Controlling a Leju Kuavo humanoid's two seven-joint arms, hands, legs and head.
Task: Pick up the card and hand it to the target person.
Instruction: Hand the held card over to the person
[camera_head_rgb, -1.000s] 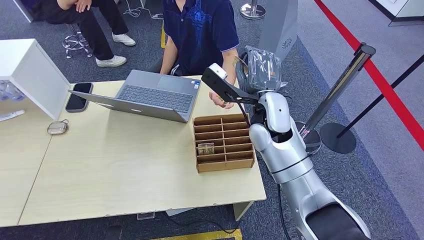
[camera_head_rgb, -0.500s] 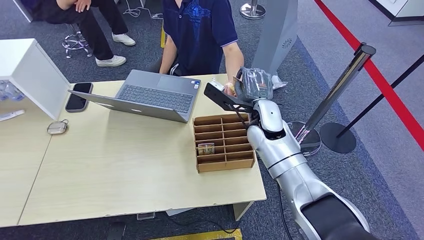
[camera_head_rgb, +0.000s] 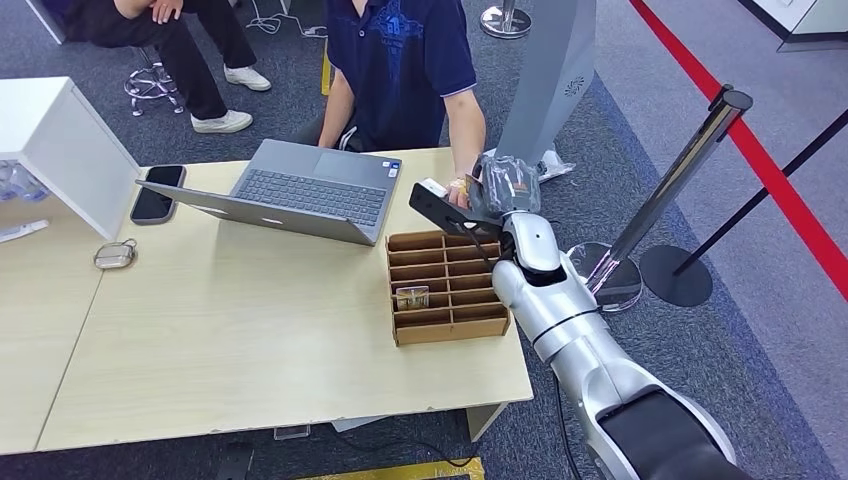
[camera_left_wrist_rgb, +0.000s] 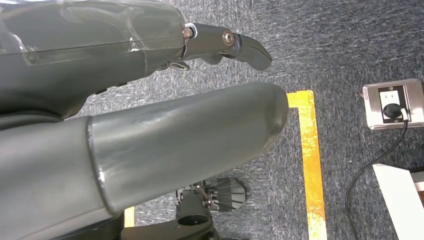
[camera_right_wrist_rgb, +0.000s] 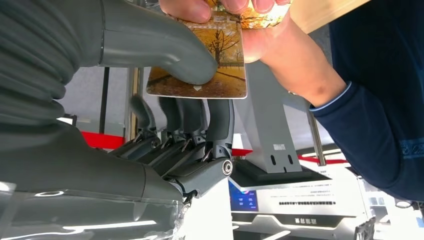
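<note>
The card (camera_right_wrist_rgb: 220, 67), printed with an autumn tree scene, is pinched between the thumb (camera_right_wrist_rgb: 165, 50) and the darker fingers (camera_right_wrist_rgb: 220, 125) of my right hand (camera_head_rgb: 500, 185). The hand is stretched past the table's far right corner to the person in the dark blue shirt (camera_head_rgb: 400, 60). That person's hand (camera_right_wrist_rgb: 260, 30) grips the card's other end, so both hands hold it. My left hand (camera_left_wrist_rgb: 125, 145) hangs over the grey carpet, its fingers (camera_left_wrist_rgb: 240, 42) apart from the thumb and holding nothing.
A cardboard organizer (camera_head_rgb: 447, 285) with another card (camera_head_rgb: 411, 296) in a slot sits under my right arm. An open laptop (camera_head_rgb: 300, 190), a phone (camera_head_rgb: 155, 195) and a white box (camera_head_rgb: 60, 140) are further left. A stanchion post (camera_head_rgb: 680, 170) stands to the right. A second person sits at the back left.
My right hand has come down and a little toward the table with the card. The person's hand has moved over from near the organizer and taken hold of the card.
</note>
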